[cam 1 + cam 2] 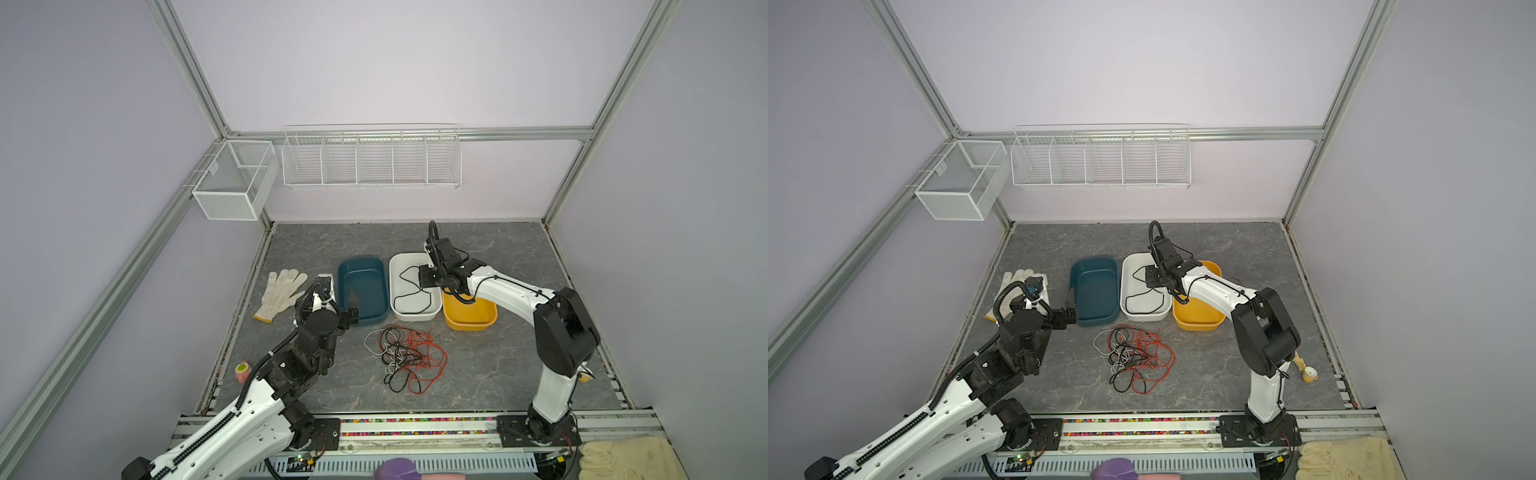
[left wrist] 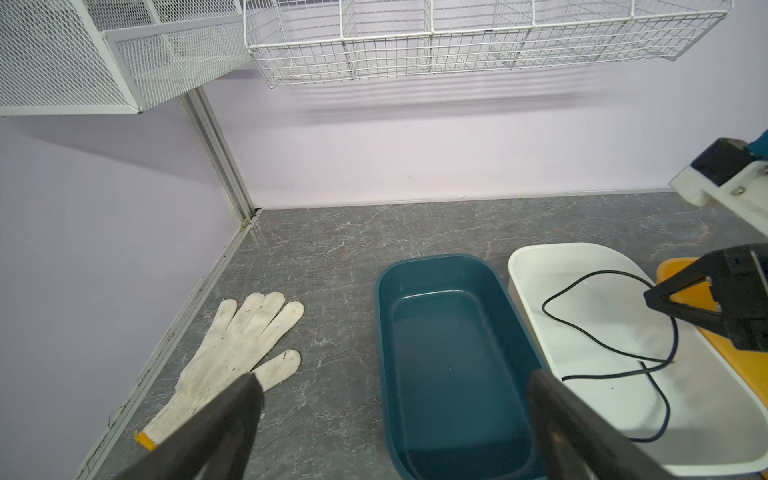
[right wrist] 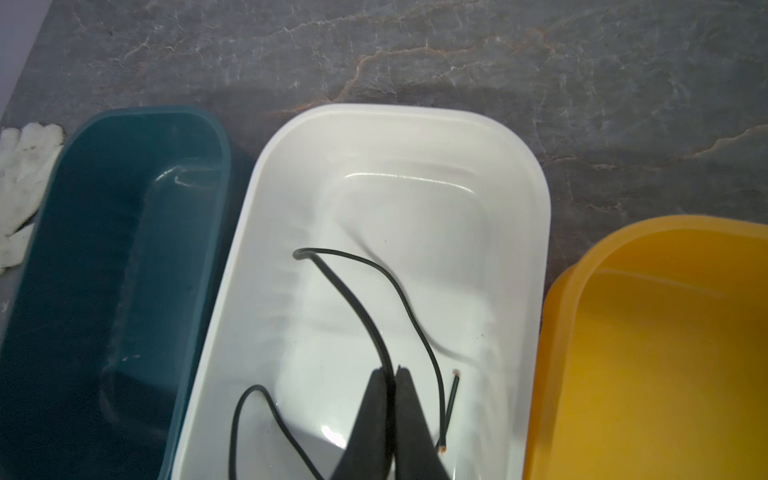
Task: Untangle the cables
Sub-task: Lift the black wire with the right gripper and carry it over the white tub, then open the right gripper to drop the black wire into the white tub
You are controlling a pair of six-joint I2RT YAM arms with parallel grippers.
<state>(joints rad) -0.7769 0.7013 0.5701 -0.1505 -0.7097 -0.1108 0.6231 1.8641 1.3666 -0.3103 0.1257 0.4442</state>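
While pinched tight between the right fingers, hangs looped inside the white tub: one black cable, long axis along the tub. Other cables tangled on the bench at the tub's near side, probably nearer the right fingers than the wide, empty left fingers.

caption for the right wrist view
Right gripper fingers pinch a thin black cable over the white plastic tub.

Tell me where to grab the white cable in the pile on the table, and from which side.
Grip the white cable on the loop bulging out of the tangle toward the left arm, coming down from above with the open left gripper. There it lies alone on the table; further in it is crossed over and under.
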